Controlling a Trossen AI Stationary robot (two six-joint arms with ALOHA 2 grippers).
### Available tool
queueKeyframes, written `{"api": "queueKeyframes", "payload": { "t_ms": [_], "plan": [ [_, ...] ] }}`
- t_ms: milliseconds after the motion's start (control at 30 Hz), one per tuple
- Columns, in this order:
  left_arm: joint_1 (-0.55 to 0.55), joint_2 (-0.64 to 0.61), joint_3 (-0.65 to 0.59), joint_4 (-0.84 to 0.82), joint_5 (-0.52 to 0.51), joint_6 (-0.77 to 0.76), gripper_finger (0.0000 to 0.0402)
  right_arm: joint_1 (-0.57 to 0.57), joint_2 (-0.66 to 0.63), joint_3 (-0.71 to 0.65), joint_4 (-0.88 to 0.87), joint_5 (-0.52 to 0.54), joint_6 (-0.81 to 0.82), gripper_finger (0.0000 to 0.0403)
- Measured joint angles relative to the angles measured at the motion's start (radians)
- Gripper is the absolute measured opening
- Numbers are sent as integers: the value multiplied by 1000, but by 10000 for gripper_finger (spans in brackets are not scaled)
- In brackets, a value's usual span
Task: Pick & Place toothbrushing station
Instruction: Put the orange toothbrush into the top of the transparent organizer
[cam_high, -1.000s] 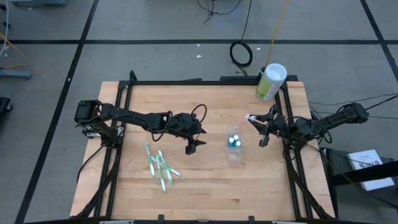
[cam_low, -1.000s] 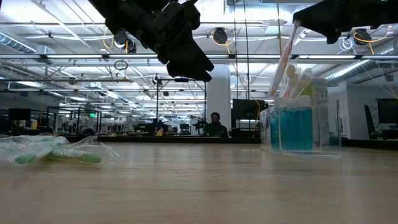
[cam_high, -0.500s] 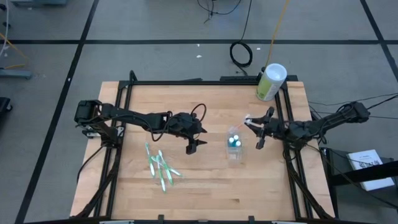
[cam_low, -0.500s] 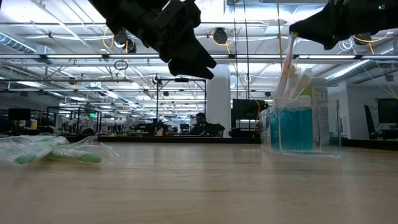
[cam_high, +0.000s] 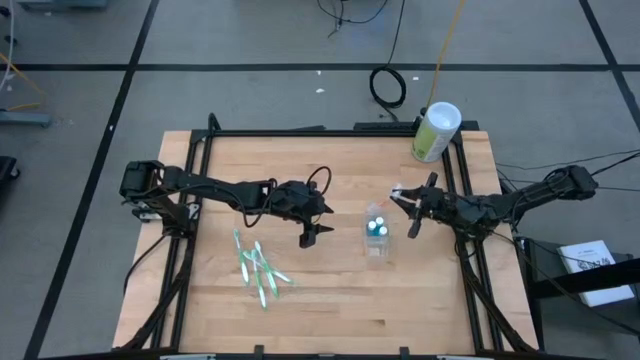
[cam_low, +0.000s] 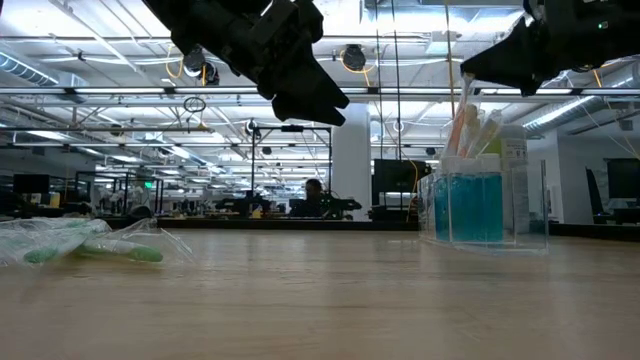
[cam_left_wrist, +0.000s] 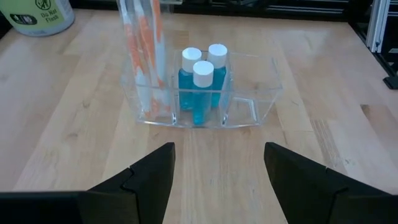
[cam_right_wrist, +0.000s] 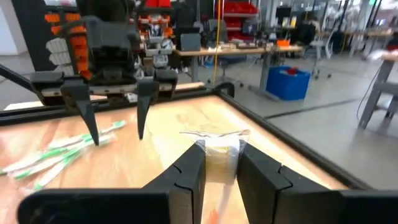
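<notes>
A clear plastic holder (cam_high: 377, 238) stands on the table right of centre. In the left wrist view (cam_left_wrist: 205, 93) it holds three blue bottles with white caps (cam_left_wrist: 200, 74) and wrapped orange toothbrushes (cam_left_wrist: 144, 56) that stand upright in an end compartment. Several green toothbrushes in clear wrappers (cam_high: 258, 270) lie flat at the centre left. My right gripper (cam_high: 405, 203) is just right of the holder and above it, shut on a wrapped orange toothbrush (cam_low: 463, 110). My left gripper (cam_high: 310, 236) hovers open and empty left of the holder. My right gripper pinches the wrapped toothbrush between its two fingers near the toothbrush's upper end (cam_right_wrist: 216, 149). The clear wrapper's end sticks out past the fingertips. The fingers come from the table's right, slanting down. The toothbrush hangs nearly upright below them, its lower part down in the holder (cam_low: 455, 170).
A pale-green canister with a white lid (cam_high: 435, 131) stands at the table's far right corner. A black frame rail (cam_high: 462, 190) runs along the right edge under my right arm. Bare wood lies near the front edge (cam_high: 380, 320).
My right gripper has moved a little toward the table's left, over the holder, and slightly down. The toothbrush it holds has tipped from slanted to nearly upright, and its lower end has sunk into the holder.
</notes>
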Motion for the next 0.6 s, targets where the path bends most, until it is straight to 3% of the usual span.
{"api": "queueKeyframes", "payload": {
  "t_ms": [600],
  "plan": [
    [0,0,0,19,-8,17,253,2,42,-120,13,1,136,73]
  ]
}}
